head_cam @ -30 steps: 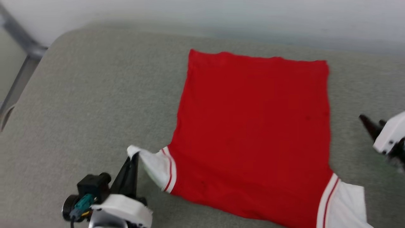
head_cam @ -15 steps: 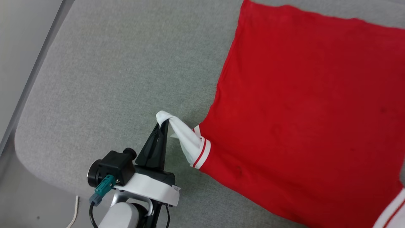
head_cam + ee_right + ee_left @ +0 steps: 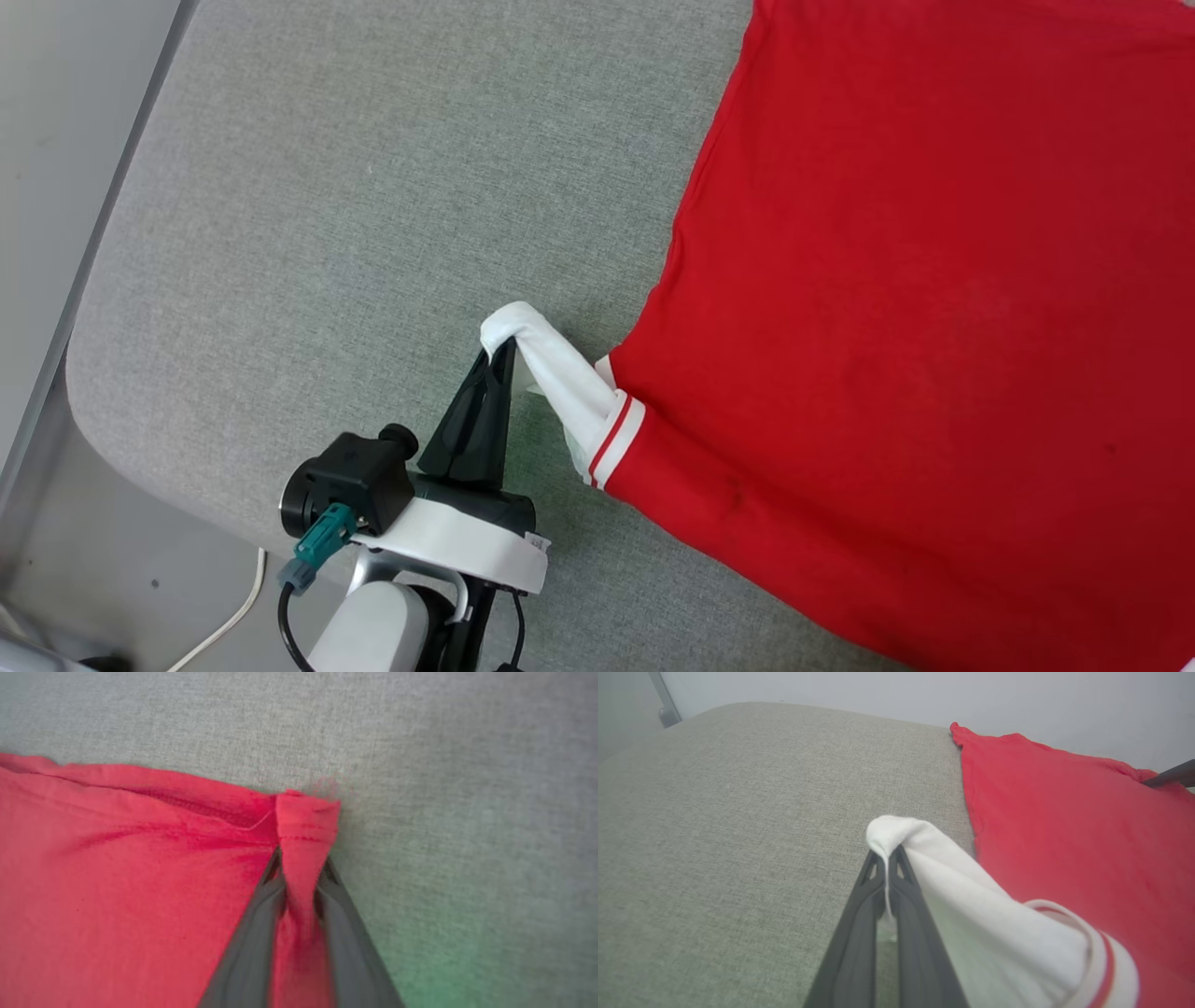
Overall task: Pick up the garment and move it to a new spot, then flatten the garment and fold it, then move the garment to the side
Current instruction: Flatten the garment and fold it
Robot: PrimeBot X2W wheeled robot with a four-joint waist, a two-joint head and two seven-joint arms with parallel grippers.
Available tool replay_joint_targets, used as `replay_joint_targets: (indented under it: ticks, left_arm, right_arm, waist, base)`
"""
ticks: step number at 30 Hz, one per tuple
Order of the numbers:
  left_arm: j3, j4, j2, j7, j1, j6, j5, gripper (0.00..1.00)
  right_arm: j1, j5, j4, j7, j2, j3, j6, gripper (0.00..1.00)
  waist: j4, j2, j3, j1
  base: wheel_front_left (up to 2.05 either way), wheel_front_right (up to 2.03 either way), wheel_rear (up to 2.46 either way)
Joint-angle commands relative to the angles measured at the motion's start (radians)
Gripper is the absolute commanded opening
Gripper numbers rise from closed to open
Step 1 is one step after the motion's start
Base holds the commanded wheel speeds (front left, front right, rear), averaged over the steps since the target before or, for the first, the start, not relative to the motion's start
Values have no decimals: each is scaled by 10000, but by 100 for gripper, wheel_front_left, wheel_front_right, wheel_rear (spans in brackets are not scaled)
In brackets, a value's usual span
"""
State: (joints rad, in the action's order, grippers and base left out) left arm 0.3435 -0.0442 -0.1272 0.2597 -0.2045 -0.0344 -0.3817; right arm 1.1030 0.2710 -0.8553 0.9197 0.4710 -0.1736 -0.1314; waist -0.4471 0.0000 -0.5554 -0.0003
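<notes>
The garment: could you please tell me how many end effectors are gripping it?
2. The left end effector pinches the white sleeve end of the garment; the right end effector pinches a red hem corner.

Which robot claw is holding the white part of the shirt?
The left gripper: it pinches the white sleeve end of the garment. The right gripper pinches a red corner instead.

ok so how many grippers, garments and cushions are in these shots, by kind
grippers: 2, left gripper shut on the white sleeve end, right gripper shut on a red corner
garment: 1
cushion: 1
total: 4
</notes>
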Motion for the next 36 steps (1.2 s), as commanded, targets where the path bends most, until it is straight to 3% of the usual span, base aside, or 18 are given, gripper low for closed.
replay_joint_targets:
  ticks: [1,11,16,21,27,33,36]
  left_arm:
    - [-65,-40,15,52,-106,49,46,0]
    - [-636,-689,-289,74,425,-88,1,0]
    - [-981,-955,-678,-77,978,-280,-80,0]
    - [-1149,-1044,-1138,-441,1511,-406,-115,0]
    - [-1451,-1000,-1465,-747,2176,-641,-287,0]
    - [-1604,-986,-1668,-1035,2868,-785,-528,0]
    - [-1724,-933,-1757,-1181,3175,-875,-632,0]
  right_arm:
    - [-1225,-334,-740,541,-485,126,14,0]
    - [-1856,33,793,-220,-183,-45,17,0]
    - [-3433,727,1988,-639,-127,123,16,0]
    - [-5646,1369,3407,-974,-567,-302,14,0]
    - [-8713,1703,5589,-1006,-1605,-1031,12,0]
    - [-11438,1749,7595,-872,-3396,-1911,11,0]
    - [-12547,1698,8262,-802,-3922,-1961,11,0]
  waist:
    - [30,0,22,3]
    - [964,0,1422,3]
    - [1810,0,2452,3]
    - [2518,0,3330,3]
    - [3320,0,4124,3]
    - [4041,0,4767,3]
    - [4323,0,4971,3]
  base:
    - [0,0,0]
    - [0,0,0]
    - [0,0,0]
    - [0,0,0]
    - [0,0,0]
    - [0,0,0]
    - [0,0,0]
